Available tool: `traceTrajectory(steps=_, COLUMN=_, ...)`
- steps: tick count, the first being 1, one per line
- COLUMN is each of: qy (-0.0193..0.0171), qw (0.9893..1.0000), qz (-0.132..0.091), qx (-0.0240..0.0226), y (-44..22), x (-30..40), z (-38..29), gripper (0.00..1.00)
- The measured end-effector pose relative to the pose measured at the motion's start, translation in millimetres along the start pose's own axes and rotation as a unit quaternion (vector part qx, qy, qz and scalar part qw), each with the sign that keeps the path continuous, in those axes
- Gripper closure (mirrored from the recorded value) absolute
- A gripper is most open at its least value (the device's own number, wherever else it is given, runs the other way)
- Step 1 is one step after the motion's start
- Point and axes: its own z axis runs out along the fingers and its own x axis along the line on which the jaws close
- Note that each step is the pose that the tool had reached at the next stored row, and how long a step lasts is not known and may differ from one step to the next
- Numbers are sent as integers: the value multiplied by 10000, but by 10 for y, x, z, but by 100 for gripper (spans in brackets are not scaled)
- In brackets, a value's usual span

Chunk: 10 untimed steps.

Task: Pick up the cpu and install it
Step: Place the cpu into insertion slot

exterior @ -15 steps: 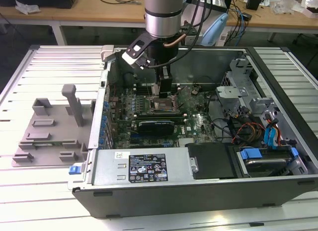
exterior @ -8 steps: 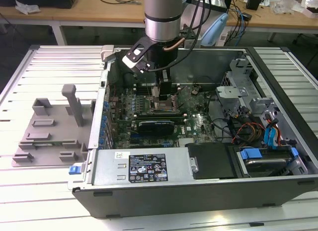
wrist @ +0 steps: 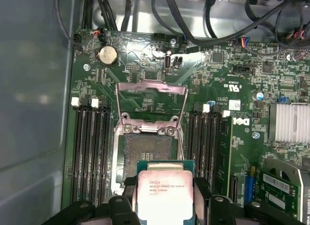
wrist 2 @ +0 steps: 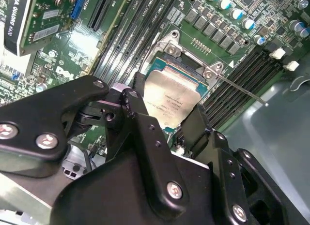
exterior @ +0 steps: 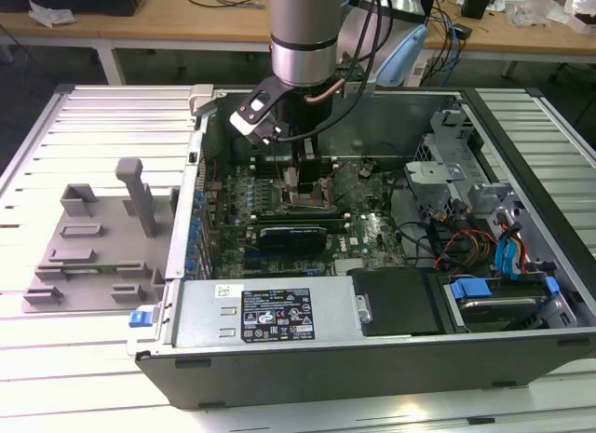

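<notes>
cpu [wrist: 165, 193] in hand [wrist: 165, 198] over open socket [wrist: 147, 155]

Hand is gripping the cpu by two opposite edges, one black finger [wrist: 127, 190] pressing on each side; the jaws are standing only as far apart as the chip is wide. Silver top is facing up toward both wrist cameras, green rim showing around it. Chip is nearly square, so no clear long axis; its edges are running parallel to the socket edges and to the memory slots [wrist: 89, 152]. It is sitting level, overlapping one edge of the socket. Contact with the socket: cannot tell.

Writing: several lines of small dark print on the silver top, running from one finger toward the other. A white label with dense print is sitting on the silver-grey box [exterior: 279, 312] at the near wall of the case.

Socket's metal load plate [wrist: 151, 101] is standing raised, and the thin lever [wrist 2: 240, 92] is sticking out free.

Containers: the open computer case [exterior: 521, 349] is lying on the slatted surface [exterior: 102, 126], holding the motherboard [exterior: 368, 233], cabling and blue-tabbed drive bays [exterior: 507, 251]. A grey fixture tray [exterior: 93, 247] is sitting on the exterior view's left.
</notes>
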Motion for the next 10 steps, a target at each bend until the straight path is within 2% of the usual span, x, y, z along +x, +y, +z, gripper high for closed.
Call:
traceTrajectory(steps=2, qy=0, qw=10000, qz=0, qx=0, y=8, x=0, z=42, gripper=45)
traceTrajectory(steps=3, qy=0, qw=10000, qz=0, qx=0, y=37, x=-1, z=70, gripper=45)
traceTrajectory(steps=10, qy=-1, qw=10000, qz=0, qx=0, y=67, x=-2, z=97, gripper=45)
